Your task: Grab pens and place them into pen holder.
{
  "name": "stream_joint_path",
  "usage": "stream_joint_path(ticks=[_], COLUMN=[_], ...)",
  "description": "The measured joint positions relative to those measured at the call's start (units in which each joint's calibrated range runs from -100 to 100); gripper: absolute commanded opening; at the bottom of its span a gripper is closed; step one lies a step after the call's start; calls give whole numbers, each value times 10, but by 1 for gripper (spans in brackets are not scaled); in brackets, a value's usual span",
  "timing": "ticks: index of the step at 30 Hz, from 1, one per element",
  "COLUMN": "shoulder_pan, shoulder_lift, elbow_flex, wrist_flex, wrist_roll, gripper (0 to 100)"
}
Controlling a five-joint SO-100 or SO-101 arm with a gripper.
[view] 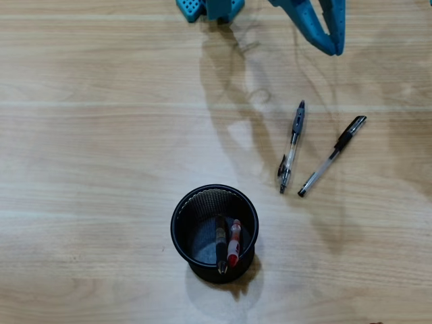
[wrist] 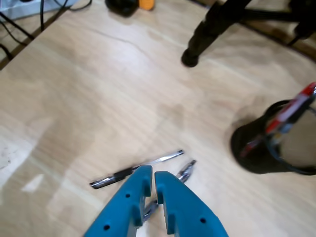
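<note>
overhead view shows no readable writing on any pen; the blue gripper (view: 332, 46) hangs at the top edge, jaws nearly closed, holding nothing, above the grey-clear pen (view: 291, 146).

Four pens: two (view: 228, 241) in holder, two (view: 291, 145) on table. One pen holder (view: 182, 210).
</note>
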State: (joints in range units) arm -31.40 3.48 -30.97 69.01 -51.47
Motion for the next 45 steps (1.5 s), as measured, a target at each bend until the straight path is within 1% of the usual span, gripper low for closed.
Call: stream_joint_path(ticks=[3,8,10,15,19,22,24,31,34,39,45], shoulder_pan=[-22,-30,-30,-29,-22,-15,-12,23,30,39,50], shoulder_lift=[48,113,125,129,137,144,151,182,208,260,278], elbow_flex=[1,1,2,2,1,1,1,1,1,1,1], wrist_flex=[-4,-59,-73,-75,-39,16,56,115,117,117,117], wrist_roll=[-20,-30,-34,-73,-121,-166,-184,-191,-191,-166,-161], gripper=[2,2,2,2,2,2,2,2,2,2,3])
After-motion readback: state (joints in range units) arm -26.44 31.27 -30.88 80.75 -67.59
